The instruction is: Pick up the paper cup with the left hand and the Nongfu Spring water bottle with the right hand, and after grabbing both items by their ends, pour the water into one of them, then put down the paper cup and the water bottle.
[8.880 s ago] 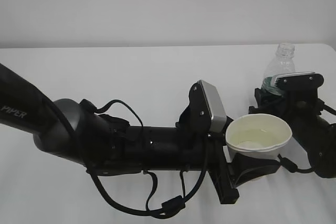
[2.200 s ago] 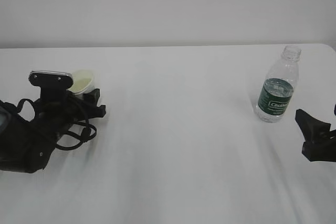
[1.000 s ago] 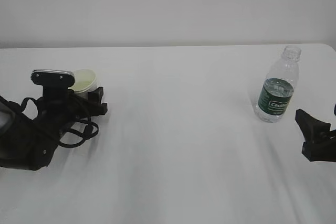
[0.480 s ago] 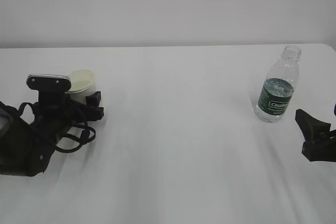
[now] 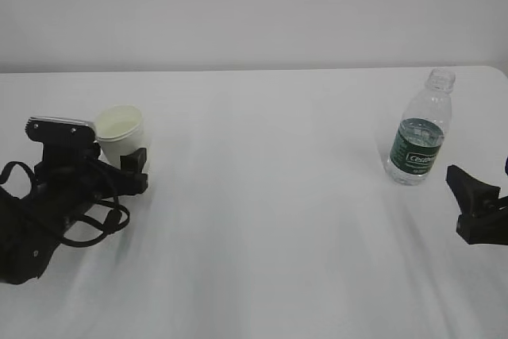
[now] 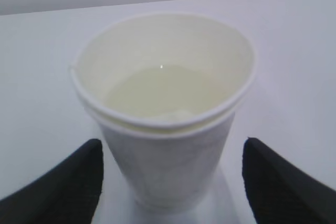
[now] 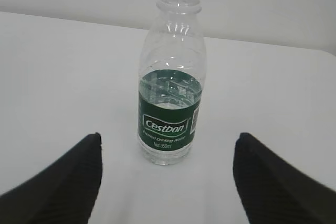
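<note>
The small white tapered paper cup [image 5: 120, 131] stands upright on the white surface [image 5: 262, 196], holding clear water [image 6: 157, 90]. The left black tool [image 6: 170, 174] lies low in front of it, jaws spread, touching nothing. Far right, the clear ribbed green-labelled bottle [image 5: 420, 129] stands free; the right black tool [image 7: 165, 171] gapes just short of it.

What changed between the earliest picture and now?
Both arms drew apart: the left hand set the paper cup down at the table's left and let go, backing off. The right hand released the Cestbon water bottle. Bottle unmoved for the last two seconds.
</note>
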Controlling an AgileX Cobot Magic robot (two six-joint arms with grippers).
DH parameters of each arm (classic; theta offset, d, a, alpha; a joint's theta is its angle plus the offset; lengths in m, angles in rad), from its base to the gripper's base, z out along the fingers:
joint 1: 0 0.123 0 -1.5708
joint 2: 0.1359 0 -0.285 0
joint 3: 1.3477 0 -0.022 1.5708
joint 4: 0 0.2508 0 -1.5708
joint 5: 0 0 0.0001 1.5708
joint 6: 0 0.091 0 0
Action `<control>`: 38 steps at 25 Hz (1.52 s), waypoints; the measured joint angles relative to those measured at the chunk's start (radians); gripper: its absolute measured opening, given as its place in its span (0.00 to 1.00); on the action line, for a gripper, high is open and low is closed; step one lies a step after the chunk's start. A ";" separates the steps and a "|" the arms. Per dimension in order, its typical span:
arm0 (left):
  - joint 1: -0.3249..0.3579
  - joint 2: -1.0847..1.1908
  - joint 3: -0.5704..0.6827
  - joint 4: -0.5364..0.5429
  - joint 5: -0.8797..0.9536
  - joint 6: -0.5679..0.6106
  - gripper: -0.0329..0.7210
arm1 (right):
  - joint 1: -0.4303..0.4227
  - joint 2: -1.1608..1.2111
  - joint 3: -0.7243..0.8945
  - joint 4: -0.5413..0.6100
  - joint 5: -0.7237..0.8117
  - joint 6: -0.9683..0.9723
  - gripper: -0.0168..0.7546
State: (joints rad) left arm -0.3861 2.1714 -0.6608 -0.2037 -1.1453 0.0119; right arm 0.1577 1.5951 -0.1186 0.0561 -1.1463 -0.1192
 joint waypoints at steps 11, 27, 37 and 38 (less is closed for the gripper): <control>0.000 -0.155 0.175 0.004 0.000 -0.033 0.83 | 0.000 -0.007 0.000 -0.030 0.000 0.000 0.79; 0.000 -0.442 0.210 0.116 0.000 -0.036 0.83 | 0.000 -0.320 0.002 -0.039 0.042 0.002 0.79; 0.000 -0.648 0.214 0.153 0.142 -0.036 0.82 | 0.000 -0.457 -0.137 -0.035 0.350 -0.020 0.79; 0.000 -0.681 0.214 0.153 0.181 -0.036 0.82 | 0.000 -0.467 -0.165 -0.035 0.387 -0.021 0.79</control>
State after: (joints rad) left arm -0.3861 1.4906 -0.4465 -0.0506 -0.9645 -0.0238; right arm 0.1577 1.1278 -0.2837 0.0206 -0.7591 -0.1401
